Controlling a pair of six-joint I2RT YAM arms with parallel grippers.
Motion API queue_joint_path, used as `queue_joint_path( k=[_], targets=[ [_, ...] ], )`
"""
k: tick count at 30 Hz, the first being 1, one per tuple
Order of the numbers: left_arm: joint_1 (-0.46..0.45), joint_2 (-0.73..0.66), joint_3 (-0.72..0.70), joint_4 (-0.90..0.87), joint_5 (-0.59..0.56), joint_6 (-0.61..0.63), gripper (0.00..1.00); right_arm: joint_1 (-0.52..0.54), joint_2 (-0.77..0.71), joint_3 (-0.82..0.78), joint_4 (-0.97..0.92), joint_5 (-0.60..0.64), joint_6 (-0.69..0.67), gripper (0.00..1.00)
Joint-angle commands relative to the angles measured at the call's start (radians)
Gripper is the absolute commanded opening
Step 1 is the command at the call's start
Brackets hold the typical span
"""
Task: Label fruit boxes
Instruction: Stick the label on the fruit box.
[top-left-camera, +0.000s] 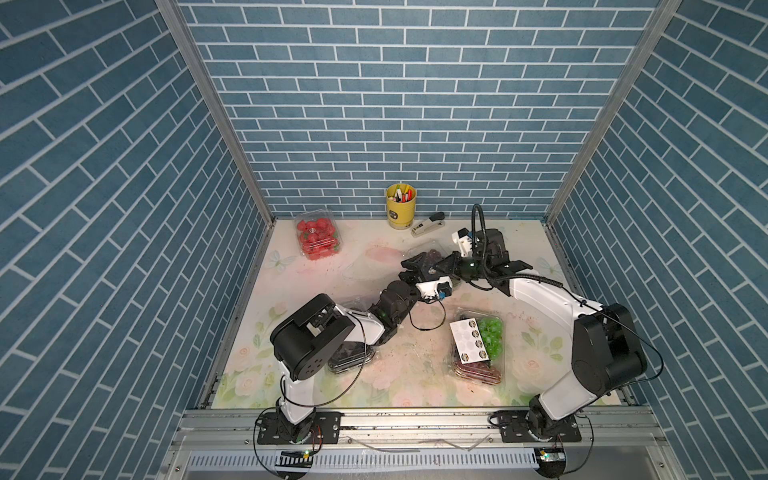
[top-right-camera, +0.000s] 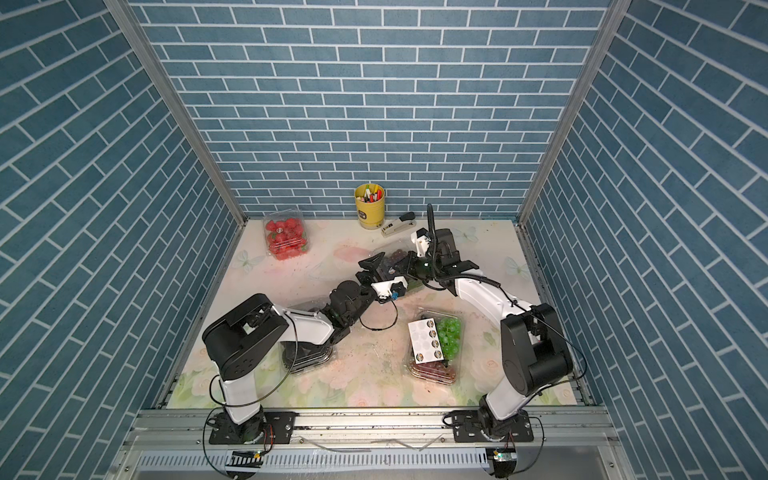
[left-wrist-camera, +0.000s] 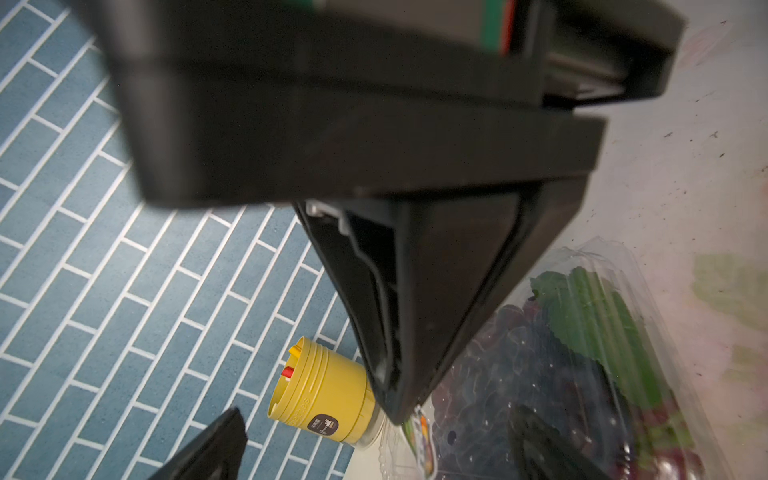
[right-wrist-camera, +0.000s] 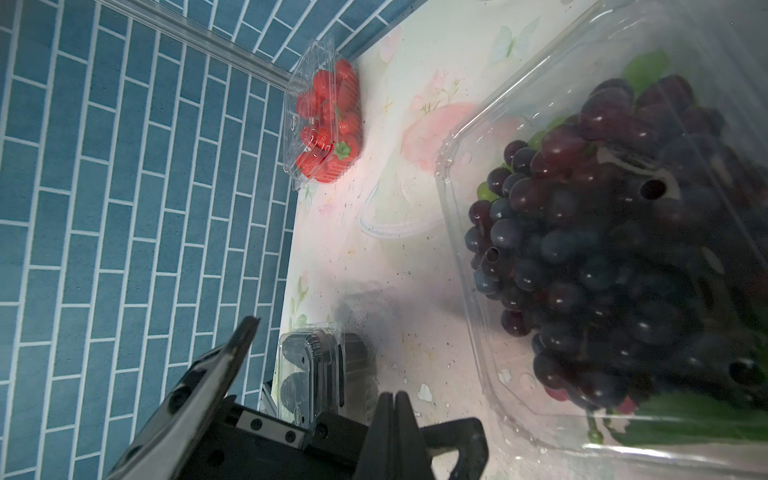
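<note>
The dark purple grape box (right-wrist-camera: 602, 249) lies mid-table, and both grippers meet over it in a top view (top-left-camera: 432, 253). My left gripper (left-wrist-camera: 378, 453) stands wide open astride the right gripper's tip. The right gripper (right-wrist-camera: 392, 401) is shut, its tip clear of the lid. A small coloured sticker (left-wrist-camera: 420, 432) sits right at that tip; I cannot tell whether it is pinched. The strawberry box (top-left-camera: 316, 239) is at the back left. The black fruit box (top-left-camera: 349, 357) lies under my left arm. The mixed grape box (top-left-camera: 490, 345) carries the white sticker sheet (top-left-camera: 469, 338).
A yellow pen cup (top-left-camera: 401, 205) and a stapler (top-left-camera: 428, 223) stand by the back wall. Blue brick walls close in three sides. An aluminium rail (top-left-camera: 415, 419) runs along the front edge.
</note>
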Motion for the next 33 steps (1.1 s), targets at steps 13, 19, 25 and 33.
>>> queue_joint_path(
  k=[13, 19, 25, 33],
  targets=[
    [0.000, -0.387, -0.087, -0.396, -0.151, -0.470, 1.00, -0.051, 0.182, 0.100, 0.098, 0.060, -0.181, 0.00],
    [0.001, -0.485, -0.051, -0.569, -0.168, -0.623, 1.00, -0.049, 0.232, 0.134, 0.102, 0.095, -0.229, 0.00],
    [0.002, -0.530, -0.061, -0.578, -0.122, -0.673, 1.00, -0.047, 0.268, 0.160, 0.095, 0.144, -0.276, 0.00],
    [0.001, -0.572, -0.084, -0.561, -0.115, -0.696, 1.00, -0.032, 0.307, 0.167, 0.005, 0.232, -0.372, 0.00]
  ],
)
